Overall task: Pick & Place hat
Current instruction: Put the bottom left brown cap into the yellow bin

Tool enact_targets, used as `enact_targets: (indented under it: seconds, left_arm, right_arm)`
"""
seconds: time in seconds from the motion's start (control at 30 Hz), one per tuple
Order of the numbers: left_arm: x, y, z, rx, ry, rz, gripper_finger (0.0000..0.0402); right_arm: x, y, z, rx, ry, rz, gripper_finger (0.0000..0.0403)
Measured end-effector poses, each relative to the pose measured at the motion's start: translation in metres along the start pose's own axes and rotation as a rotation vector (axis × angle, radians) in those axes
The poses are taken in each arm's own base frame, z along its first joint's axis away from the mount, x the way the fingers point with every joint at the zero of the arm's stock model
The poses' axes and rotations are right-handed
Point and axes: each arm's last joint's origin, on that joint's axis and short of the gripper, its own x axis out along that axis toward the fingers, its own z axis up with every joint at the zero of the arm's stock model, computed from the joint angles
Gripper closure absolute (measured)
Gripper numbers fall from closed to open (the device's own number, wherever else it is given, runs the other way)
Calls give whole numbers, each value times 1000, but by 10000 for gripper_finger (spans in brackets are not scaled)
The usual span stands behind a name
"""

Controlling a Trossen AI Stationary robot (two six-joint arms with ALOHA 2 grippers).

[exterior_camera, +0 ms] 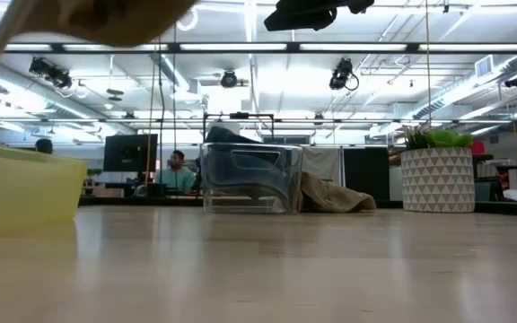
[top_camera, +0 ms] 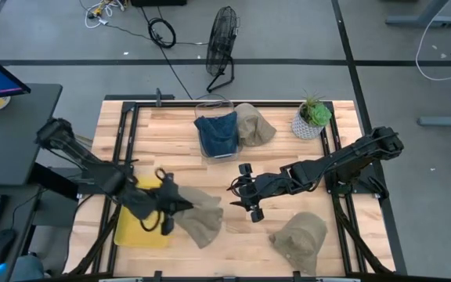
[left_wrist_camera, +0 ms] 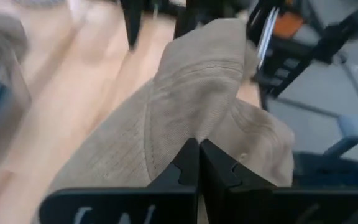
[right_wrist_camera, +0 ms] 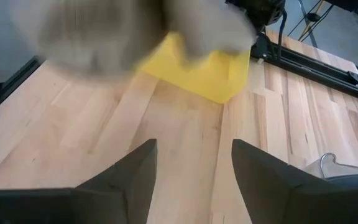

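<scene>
A khaki hat point(top_camera: 202, 217) hangs in the air at my left gripper point(top_camera: 168, 201), just right of the yellow bin point(top_camera: 142, 225). The low view shows this hat point(exterior_camera: 88, 16) well above the table. My right gripper point(top_camera: 243, 193) is open and holds nothing at mid-table, its fingers pointing toward the left arm. Its wrist view looks at the yellow bin point(right_wrist_camera: 211, 73) and the blurred hat point(right_wrist_camera: 123, 31). A second khaki hat point(top_camera: 300, 239) lies on the table near the near edge. A third hat point(top_camera: 254, 124) leans against a clear container point(top_camera: 216, 135). My left gripper point(left_wrist_camera: 197, 158) is shut on the khaki hat, pinching a fold of its cloth point(left_wrist_camera: 188, 134) between the two fingers. The fingers come from the table's left side. The hat is lifted clear of the table and reaches out beyond the fingertips toward the right.
The clear container point(exterior_camera: 249, 175) holds blue cloth point(top_camera: 218, 129) at the far middle of the table. A potted plant point(top_camera: 313, 117) stands at the far right. Black frame rails run along the table's left and right sides. Bare wood lies between the two grippers.
</scene>
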Motion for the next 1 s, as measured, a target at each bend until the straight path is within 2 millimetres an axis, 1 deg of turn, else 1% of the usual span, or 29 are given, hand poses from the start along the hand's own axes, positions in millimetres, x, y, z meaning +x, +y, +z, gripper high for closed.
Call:
enact_targets:
  seconds: [0.1, 0.2, 0.33, 0.47, 0.67, 0.77, 0.9, 1.0]
  left_arm:
    - [-18, 10, 7, -29, -38, 37, 398]
    - [-30, 21, 5, -89, -8, 94, 398]
    - [-37, 35, -10, -188, 146, 195, 399]
    - [-41, 42, -21, -226, 305, 224, 399]
    - [-47, 36, -29, -74, 495, 64, 399]
    - [-53, 36, -36, 31, 611, 15, 399]
    - [-63, 43, -47, 170, 745, 59, 399]
    - [-66, 49, -49, 254, 771, 105, 399]
  right_arm:
    - [0, 0, 0, -1, 2, 0, 190]
    - [0, 0, 0, -1, 5, 1, 190]
    - [0, 0, -1, -2, 9, 2, 190]
    - [0, 0, -1, -10, 10, 2, 190]
    - [0, 0, -1, -32, 10, 2, 190]
    - [0, 0, -1, -46, 10, 2, 190]
    - [0, 0, -1, -49, 10, 2, 190]
    - [0, 0, -1, -49, 9, 2, 190]
